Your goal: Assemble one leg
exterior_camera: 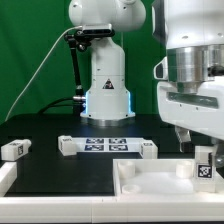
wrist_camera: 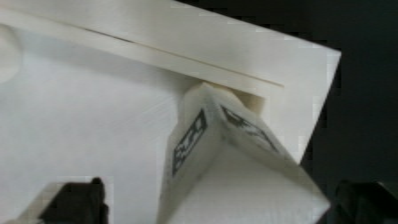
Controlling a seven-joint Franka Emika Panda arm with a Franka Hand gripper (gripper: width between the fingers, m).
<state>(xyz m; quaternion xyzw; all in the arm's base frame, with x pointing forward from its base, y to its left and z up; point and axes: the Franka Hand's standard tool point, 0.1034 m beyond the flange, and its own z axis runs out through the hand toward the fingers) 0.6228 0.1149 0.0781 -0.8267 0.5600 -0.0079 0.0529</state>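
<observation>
Exterior view, left to right across the black table point(exterior_camera: 50, 165):

1. One loose white block point(exterior_camera: 13, 150) with a tag lies near the table's left edge.
2. One marker board point(exterior_camera: 105, 145) lies flat at mid-table, in front of the arm's base point(exterior_camera: 107, 95). A small white block sits at each end of it: one at the left end point(exterior_camera: 67, 146), one at the right end point(exterior_camera: 147, 149).
3. One large white panel point(exterior_camera: 155, 185) occupies the front right corner of the table.
4. One leg point(exterior_camera: 204, 164) stands at the right edge, over the panel. Its long axis is vertical, and its tagged face is turned toward the camera.

The gripper point(exterior_camera: 192, 139) hangs directly above the leg. Its fingers are spread, not pinching the leg.

Wrist view: the leg point(wrist_camera: 231, 150) extends away from the camera toward the panel point(wrist_camera: 107, 110), tagged faces visible. Two dark fingertips point(wrist_camera: 75, 200) flank it at the frame's edge; they are not pinching it.
</observation>
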